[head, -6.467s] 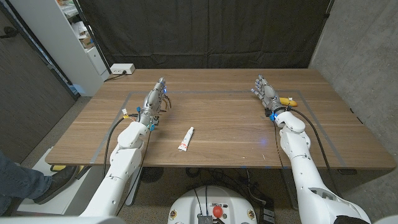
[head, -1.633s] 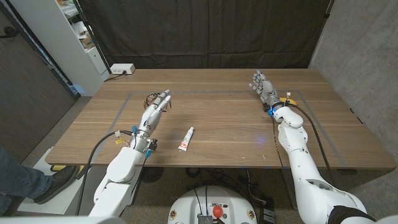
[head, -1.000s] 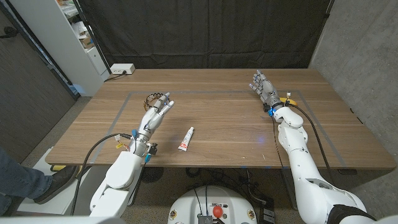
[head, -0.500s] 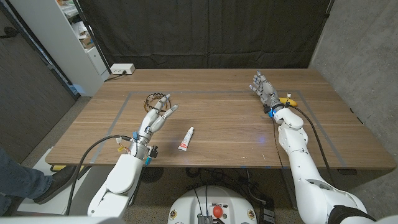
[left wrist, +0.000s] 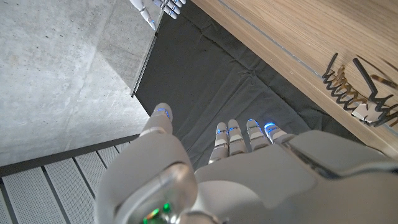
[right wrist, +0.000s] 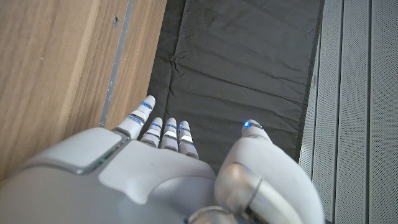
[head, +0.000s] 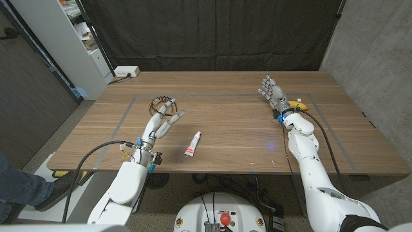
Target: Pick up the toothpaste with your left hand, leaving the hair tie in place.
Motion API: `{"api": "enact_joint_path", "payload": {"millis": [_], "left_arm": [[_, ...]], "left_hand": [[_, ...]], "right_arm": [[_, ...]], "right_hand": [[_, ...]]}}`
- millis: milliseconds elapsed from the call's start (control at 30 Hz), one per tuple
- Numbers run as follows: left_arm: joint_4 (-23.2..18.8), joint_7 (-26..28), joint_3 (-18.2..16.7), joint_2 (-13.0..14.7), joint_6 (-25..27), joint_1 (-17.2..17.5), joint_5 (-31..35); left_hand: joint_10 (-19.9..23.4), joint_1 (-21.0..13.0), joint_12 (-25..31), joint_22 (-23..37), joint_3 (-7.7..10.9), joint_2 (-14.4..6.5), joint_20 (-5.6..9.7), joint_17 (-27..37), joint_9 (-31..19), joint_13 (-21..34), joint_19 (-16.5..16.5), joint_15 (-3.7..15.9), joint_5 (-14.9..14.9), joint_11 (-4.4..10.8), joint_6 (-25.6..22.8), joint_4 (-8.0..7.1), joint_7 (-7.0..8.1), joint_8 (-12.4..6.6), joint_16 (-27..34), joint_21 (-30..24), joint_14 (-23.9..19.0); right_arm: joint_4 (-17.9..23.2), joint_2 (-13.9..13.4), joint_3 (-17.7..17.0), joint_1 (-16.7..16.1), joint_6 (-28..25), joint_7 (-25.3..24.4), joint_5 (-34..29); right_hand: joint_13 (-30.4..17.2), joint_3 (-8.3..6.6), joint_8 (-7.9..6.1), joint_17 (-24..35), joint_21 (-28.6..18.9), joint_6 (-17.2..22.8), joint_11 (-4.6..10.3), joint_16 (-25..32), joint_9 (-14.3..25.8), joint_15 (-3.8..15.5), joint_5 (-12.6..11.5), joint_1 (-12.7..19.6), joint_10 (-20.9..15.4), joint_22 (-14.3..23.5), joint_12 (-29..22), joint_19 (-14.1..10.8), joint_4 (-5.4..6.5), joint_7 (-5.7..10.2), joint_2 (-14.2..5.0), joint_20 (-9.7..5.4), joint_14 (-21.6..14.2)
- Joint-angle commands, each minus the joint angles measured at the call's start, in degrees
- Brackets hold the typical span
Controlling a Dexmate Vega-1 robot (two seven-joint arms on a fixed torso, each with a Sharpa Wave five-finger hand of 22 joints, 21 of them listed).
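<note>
The toothpaste [head: 193, 144], a small white tube with a red end, lies on the wooden table [head: 232, 129] near its front edge. My left hand [head: 163, 120] hovers open, fingers spread, up and to the left of the tube and apart from it. A dark coiled hair tie [head: 162, 102] lies just beyond its fingertips. The left wrist view shows the hair tie [left wrist: 357, 93] on the table past the little-finger edge of my left hand [left wrist: 242, 168]. My right hand [head: 273, 92] stands open at the far right and holds nothing; its palm side shows in the right wrist view.
A small yellow object [head: 296, 103] lies beside my right hand. A white power strip [head: 125, 71] sits at the table's back left corner, with a shelf unit [head: 84, 32] beyond it. A person's leg [head: 19, 187] shows at the lower left. Black curtains hang behind the table.
My left arm has drawn back toward the robot, uncovering the hair tie, and the hand has swung right toward the toothpaste with its fingers still open. The toothpaste and right hand stayed put.
</note>
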State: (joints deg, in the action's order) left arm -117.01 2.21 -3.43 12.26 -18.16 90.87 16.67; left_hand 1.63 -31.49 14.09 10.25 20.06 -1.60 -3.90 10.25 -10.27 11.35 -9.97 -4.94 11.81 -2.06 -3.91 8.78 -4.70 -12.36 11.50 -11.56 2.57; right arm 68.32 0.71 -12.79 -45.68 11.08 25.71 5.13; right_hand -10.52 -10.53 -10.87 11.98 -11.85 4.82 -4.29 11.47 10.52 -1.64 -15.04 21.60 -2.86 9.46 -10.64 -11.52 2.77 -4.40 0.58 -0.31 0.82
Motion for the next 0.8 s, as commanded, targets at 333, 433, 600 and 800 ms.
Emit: {"api": "enact_joint_path", "payload": {"millis": [333,433,600,800], "left_arm": [[-6.21,5.07,1.33,-0.13,7.15,2.68,13.24],[-6.37,5.51,1.75,0.0,7.52,2.75,13.75],[-7.95,5.75,2.28,0.24,9.96,3.29,16.05],[-9.05,6.18,3.15,0.98,12.4,3.43,19.05]], "left_hand": [[1.91,-2.0,0.79,0.23,0.37,0.47,-0.24,0.18,-0.14,0.17,0.16,-0.94,-0.39,-0.65,-1.86,0.67,0.04,-0.58,0.7,-0.59,-2.35],[2.04,-2.23,0.78,0.24,0.4,0.55,-0.18,0.19,-0.15,0.18,0.27,-0.66,-0.4,-0.69,-2.24,0.69,0.09,-0.62,0.38,-0.6,-1.76],[2.19,-2.42,0.78,0.24,0.41,0.66,-0.2,0.19,-0.15,0.18,0.38,-0.46,-0.41,-0.8,-2.52,0.7,0.07,-0.63,0.34,-0.6,-1.83],[2.27,-2.61,0.74,0.25,0.41,0.77,-0.21,0.19,-0.15,0.19,0.45,-0.44,-0.42,-0.7,-2.68,0.69,0.12,-0.56,0.29,-0.59,-1.92]], "right_arm": [[1.05,-0.18,0.1,-0.57,-0.26,0.04,0.58],[0.94,-0.24,0.04,-0.56,-0.1,0.13,0.72],[0.77,-0.31,-0.08,-0.6,0.03,0.26,0.96],[0.37,-0.45,-0.25,-0.51,0.33,0.43,1.17]], "right_hand": [[-0.29,-0.13,-0.29,0.16,0.24,0.58,-0.19,0.26,0.24,-0.25,-0.1,-0.01,-0.38,0.24,-0.53,-0.5,-0.38,0.0,-0.68,0.25,-0.21],[-0.29,-0.11,-0.28,0.15,0.27,0.57,-0.24,0.28,0.24,-0.28,-0.09,-0.03,-0.42,0.24,-0.55,-0.5,-0.39,0.02,-0.68,0.27,-0.26],[-0.3,-0.1,-0.3,0.14,0.3,0.62,-0.24,0.29,0.24,-0.24,-0.1,-0.03,-0.47,0.25,-0.57,-0.53,-0.42,0.03,-0.7,0.31,-0.28],[-0.3,-0.08,-0.28,0.14,0.31,0.59,-0.15,0.4,0.24,-0.31,-0.09,-0.06,-0.49,0.25,-0.57,-0.66,-0.44,0.08,-0.74,0.37,-0.57]]}}
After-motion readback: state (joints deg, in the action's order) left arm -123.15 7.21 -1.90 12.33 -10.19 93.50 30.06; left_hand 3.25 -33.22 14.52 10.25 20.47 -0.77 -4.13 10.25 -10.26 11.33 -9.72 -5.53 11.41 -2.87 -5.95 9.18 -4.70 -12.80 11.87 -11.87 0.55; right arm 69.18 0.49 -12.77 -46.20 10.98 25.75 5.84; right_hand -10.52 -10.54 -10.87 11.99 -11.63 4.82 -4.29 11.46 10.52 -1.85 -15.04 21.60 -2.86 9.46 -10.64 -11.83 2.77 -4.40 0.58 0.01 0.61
